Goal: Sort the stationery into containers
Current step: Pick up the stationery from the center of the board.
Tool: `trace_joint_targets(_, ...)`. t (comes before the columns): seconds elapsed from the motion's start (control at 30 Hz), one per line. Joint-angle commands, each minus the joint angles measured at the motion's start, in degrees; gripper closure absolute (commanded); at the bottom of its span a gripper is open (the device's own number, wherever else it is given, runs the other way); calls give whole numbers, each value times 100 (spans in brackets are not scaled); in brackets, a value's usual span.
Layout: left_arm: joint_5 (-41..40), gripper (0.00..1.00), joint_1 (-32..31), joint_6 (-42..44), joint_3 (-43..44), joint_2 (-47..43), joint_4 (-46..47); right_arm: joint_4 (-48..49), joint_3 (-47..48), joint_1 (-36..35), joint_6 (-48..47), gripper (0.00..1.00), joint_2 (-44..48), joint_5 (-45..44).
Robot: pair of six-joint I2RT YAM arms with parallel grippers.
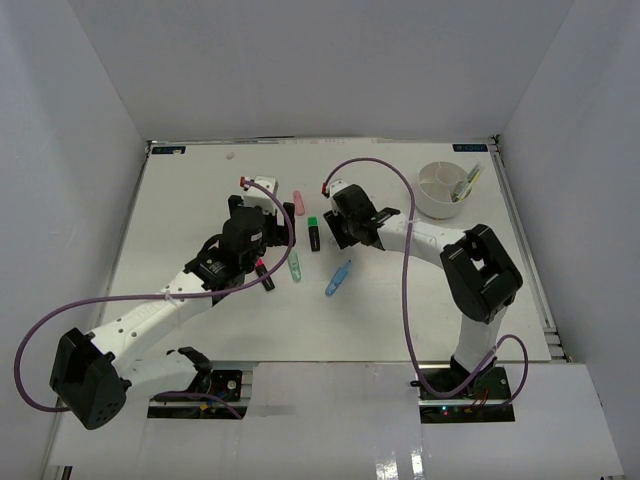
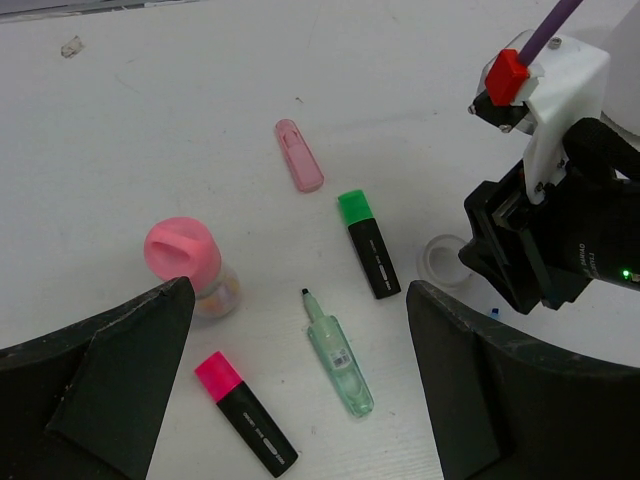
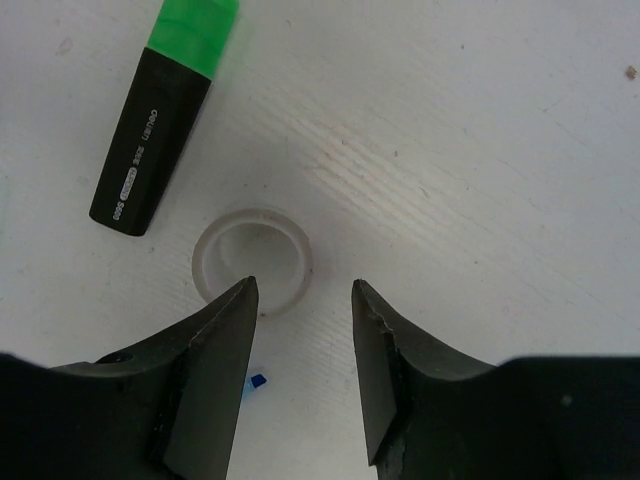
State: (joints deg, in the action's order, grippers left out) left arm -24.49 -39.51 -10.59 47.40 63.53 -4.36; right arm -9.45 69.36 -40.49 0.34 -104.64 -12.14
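Observation:
My left gripper [image 1: 258, 262] [image 2: 300, 300] is open and empty, above a pink-capped black highlighter [image 2: 245, 412] [image 1: 264, 275] and a green pen [image 2: 338, 355] [image 1: 294, 265]. A pink-capped glue stick [image 2: 188, 262] stands by its left finger. A pink eraser [image 2: 299, 155] [image 1: 298, 203] and a green-capped highlighter [image 2: 368, 243] [image 1: 314, 233] [image 3: 165, 125] lie farther out. My right gripper [image 1: 345, 232] [image 3: 302, 290] is half-closed and low over a white tape ring [image 3: 252, 262] [image 2: 445, 260]; its left fingertip overlaps the ring's near edge. A blue pen [image 1: 338, 277] lies nearby. The white tub [image 1: 445, 188] holds a few items.
The tub stands at the table's far right corner, well away from the loose items. White walls enclose the table on three sides. The two grippers are close together at the table's middle. Purple cables loop from both arms.

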Motion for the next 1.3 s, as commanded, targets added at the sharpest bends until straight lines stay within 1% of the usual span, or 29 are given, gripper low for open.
trace_joint_targets(0.0, 67, 2, 31, -57, 68, -25, -12, -21, 358, 85, 230, 51, -223, -175)
trace_joint_targets(0.23, 85, 2, 40, -48, 77, 2, -38, -57, 517, 138, 335, 54, -513, -8)
trace_joint_targets(0.47, 173, 2, 48, -49, 94, 37, -56, -39, 526, 182, 405, 60, -654, 168)
trace_joint_targets(0.57, 199, 2, 48, -75, 94, 54, -65, -30, 534, 199, 414, 67, -698, 256)
trace_joint_targets(0.63, 216, 2, 48, -75, 94, 63, -65, -30, 534, 208, 441, 74, -707, 265)
trace_joint_targets(0.67, 234, 2, 48, -84, 94, 72, -74, -39, 526, 217, 458, 81, -681, 265)
trace_joint_targets(0.73, 287, 2, 48, -110, 103, 90, -82, -22, 491, 234, 493, 88, -602, 265)
trace_joint_targets(0.77, 383, 2, 48, -153, 112, 107, -91, -13, 430, 235, 511, 92, -471, 291)
trace_joint_targets(0.83, 550, 2, 48, -233, 121, 107, -117, 66, 307, 235, 590, 92, -260, 492)
trace_joint_targets(0.87, 733, 2, 48, -250, 129, 116, -126, 145, 88, 235, 634, 92, 37, 607)
trace_joint_targets(0.93, 893, 2, 48, -373, 138, 142, -126, 522, -229, 226, 826, 92, 390, 931)
trace_joint_targets(0.97, 998, 2, 48, -382, 190, 168, -153, 645, -561, 234, 888, 92, 757, 1055)
trace_joint_targets(1.0, 1225, 2, 48, -478, 234, 230, -196, 890, -738, 226, 959, 92, 952, 1134)
trace_joint_targets(1.03, 1323, 2, 48, -557, 270, 248, -249, 1145, -914, 234, 1072, 92, 1120, 1405)
trace_joint_targets(1.07, 1437, 2, 48, -645, 296, 248, -258, 1313, -1255, 235, 1108, 92, 1461, 1494)
trace_joint_targets(1.2, 2148, 4, 48, -1199, 480, 283, -258, 2008, -1924, 226, 1275, 92, 2166, 1724)
trace_joint_targets(1.27, 2395, 8, 48, -1568, 560, 353, -258, 2289, -2102, 217, 1319, 92, 2464, 1706)
